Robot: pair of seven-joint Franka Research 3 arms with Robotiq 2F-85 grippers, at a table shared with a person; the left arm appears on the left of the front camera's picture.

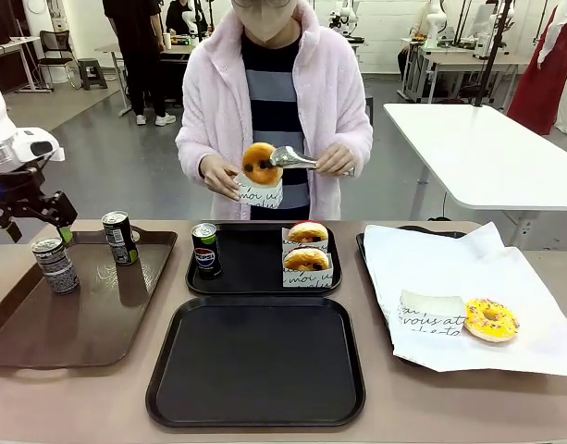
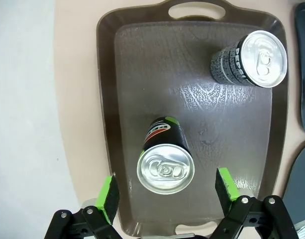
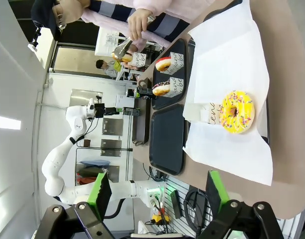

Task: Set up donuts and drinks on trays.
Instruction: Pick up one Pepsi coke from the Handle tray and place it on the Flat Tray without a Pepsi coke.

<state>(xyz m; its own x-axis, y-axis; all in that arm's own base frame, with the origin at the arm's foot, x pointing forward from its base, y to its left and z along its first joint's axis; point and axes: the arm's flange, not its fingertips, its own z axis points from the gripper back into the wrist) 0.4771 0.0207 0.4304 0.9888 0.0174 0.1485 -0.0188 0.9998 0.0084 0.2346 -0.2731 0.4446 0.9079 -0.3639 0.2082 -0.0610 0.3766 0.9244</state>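
1. The left gripper (image 2: 167,191) is held above the brown tray (image 2: 117,74) with its jaws wide apart; nothing is clamped.
2. A dark can (image 2: 164,167) is seen upright on that tray directly beneath the gripper, framed between the green pads (image 2: 108,198). A grey can (image 2: 249,57) stands farther ahead and off to one side.
3. The right gripper (image 3: 157,189) is likewise spread, with nothing between its fingers. Well ahead of it, a yellow-iced donut (image 3: 237,112) lies on white paper (image 3: 227,55).
4. To the right of the left gripper, the far black tray (image 1: 246,277) carries a Pepsi can (image 1: 206,250) and two sleeved donuts (image 1: 307,247). The near black tray (image 1: 255,361) lies in front of it.
5. Across the table from both grippers, another donut (image 1: 262,164) is gripped in tongs (image 1: 292,157) by the person, above a paper sleeve (image 1: 260,192).
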